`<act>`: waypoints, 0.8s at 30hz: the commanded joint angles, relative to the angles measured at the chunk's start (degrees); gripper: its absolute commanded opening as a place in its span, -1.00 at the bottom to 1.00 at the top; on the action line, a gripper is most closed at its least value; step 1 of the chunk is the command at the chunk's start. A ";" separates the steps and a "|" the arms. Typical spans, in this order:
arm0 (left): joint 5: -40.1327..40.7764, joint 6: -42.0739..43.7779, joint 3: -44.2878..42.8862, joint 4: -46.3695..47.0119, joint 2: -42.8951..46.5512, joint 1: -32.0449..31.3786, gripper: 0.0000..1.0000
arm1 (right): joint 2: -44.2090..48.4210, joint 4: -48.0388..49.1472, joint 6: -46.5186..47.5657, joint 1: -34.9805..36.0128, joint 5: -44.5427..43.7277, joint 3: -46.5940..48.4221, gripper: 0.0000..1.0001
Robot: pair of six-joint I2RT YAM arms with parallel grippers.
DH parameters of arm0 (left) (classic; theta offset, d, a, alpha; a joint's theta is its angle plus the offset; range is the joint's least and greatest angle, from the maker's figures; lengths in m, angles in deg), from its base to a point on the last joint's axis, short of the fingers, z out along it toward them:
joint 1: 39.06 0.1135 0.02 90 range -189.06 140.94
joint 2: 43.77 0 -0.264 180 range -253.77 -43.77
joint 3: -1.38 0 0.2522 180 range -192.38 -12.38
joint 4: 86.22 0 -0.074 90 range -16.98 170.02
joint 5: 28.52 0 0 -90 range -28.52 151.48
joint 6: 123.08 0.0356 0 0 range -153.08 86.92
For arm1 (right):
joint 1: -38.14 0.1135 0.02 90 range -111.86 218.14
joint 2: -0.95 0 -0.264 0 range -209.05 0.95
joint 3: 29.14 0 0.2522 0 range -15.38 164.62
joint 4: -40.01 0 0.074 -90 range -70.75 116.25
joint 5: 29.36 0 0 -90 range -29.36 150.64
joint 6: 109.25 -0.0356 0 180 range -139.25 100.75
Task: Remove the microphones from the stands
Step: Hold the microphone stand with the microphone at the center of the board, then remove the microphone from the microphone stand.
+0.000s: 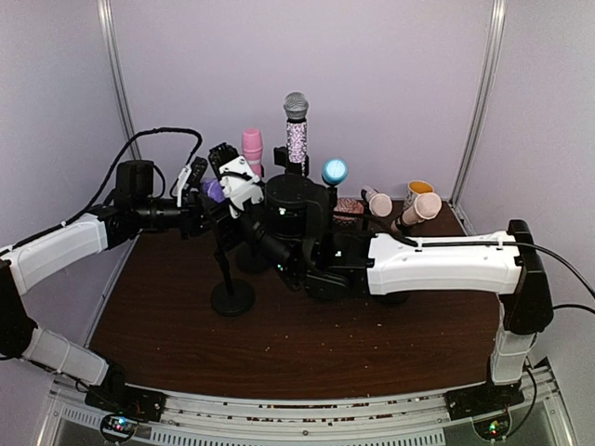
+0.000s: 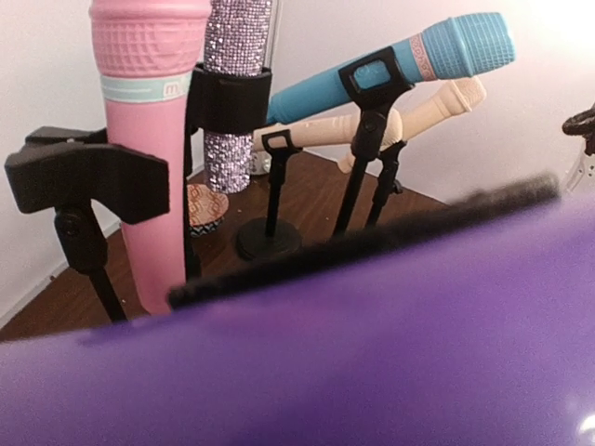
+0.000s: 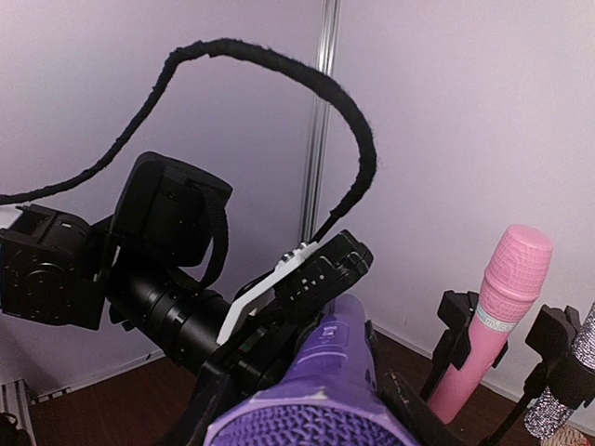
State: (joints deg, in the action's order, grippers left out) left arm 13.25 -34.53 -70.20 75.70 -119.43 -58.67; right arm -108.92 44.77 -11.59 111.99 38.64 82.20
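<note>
Protruding from the left gripper (image 3: 311, 274), the handle of the purple microphone (image 3: 339, 362) is seen clamped between the fingers. The microphone is held over the round-based stand (image 1: 231, 295) at the left-centre of the table (image 1: 325, 344); whether it sits in the clip cannot be told. The right gripper (image 1: 240, 184) is placed at the mesh head, but how wide it stands cannot be told. Close behind, a pink microphone (image 2: 149, 139) is clipped upright, with a lone "m" readable on its pale band. Beside it, a glittered microphone (image 2: 237, 56) and a blue microphone (image 2: 409, 60) are held in clips.
</note>
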 commanded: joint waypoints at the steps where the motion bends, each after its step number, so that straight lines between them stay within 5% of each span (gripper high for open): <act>1: 0.80 -0.95 2.33 4.61 1.58 -0.41 -0.83 | 2.10 1.13 -0.43 1.89 5.51 2.25 -0.90; 3: 1.83 -1.45 2.49 4.78 1.82 -0.35 -1.00 | 2.33 1.15 -0.16 1.92 5.01 1.94 -0.92; 24: 9.89 -5.82 -0.37 6.71 0.51 4.73 -1.00 | 17.53 3.60 4.62 5.91 0.97 -10.31 -1.00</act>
State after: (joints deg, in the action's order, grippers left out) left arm 13.80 -34.84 -68.06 79.59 -117.92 -60.34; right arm -99.67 43.76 -8.90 113.45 39.66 72.28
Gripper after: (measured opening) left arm 0.208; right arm 0.502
